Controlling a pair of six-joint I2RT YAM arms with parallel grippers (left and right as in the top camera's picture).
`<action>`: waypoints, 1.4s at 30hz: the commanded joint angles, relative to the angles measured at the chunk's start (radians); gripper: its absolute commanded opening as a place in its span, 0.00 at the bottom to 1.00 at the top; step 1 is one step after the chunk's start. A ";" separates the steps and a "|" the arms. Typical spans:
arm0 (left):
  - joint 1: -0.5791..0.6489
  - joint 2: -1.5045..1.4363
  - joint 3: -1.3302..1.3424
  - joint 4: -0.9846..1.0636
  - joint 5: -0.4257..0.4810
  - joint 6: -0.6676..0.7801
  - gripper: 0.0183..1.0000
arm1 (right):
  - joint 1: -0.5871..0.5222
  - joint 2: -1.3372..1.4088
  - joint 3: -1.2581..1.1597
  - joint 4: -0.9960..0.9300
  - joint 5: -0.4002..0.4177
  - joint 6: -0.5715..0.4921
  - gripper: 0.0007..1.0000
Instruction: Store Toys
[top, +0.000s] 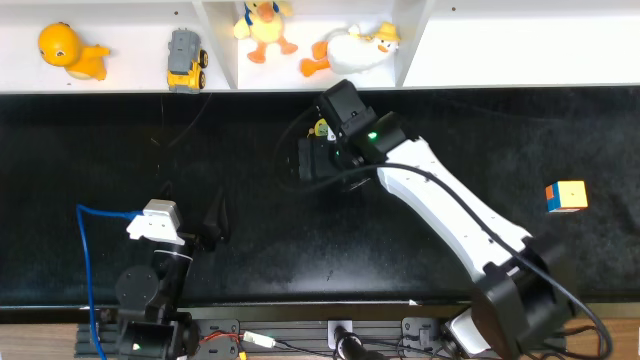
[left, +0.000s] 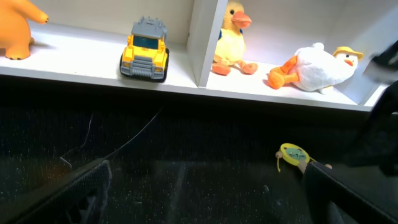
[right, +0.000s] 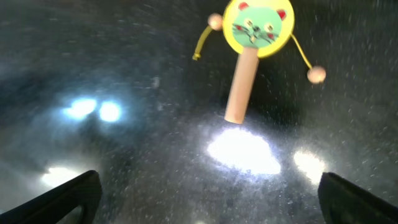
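You are looking at a robot lab bench, not a home. A white robot arm (top: 450, 210) stands on a black worktop (top: 100, 150), and a blue cable (top: 83, 240) runs loose near the bases. Behind it, a white shelf unit (top: 222, 45) keeps a toy truck (top: 186, 60) and a plush duck (top: 265, 28) in separate compartments, like a test setup.
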 joint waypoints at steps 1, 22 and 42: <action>-0.009 -0.012 -0.007 0.005 0.014 -0.018 1.00 | 0.005 0.061 0.031 0.003 0.023 0.085 1.00; -0.009 -0.012 -0.007 0.005 0.013 -0.018 1.00 | 0.003 0.259 0.062 0.114 0.039 0.081 0.90; -0.009 -0.012 -0.007 0.005 0.013 -0.018 1.00 | 0.003 0.474 0.289 -0.169 0.063 -0.024 0.37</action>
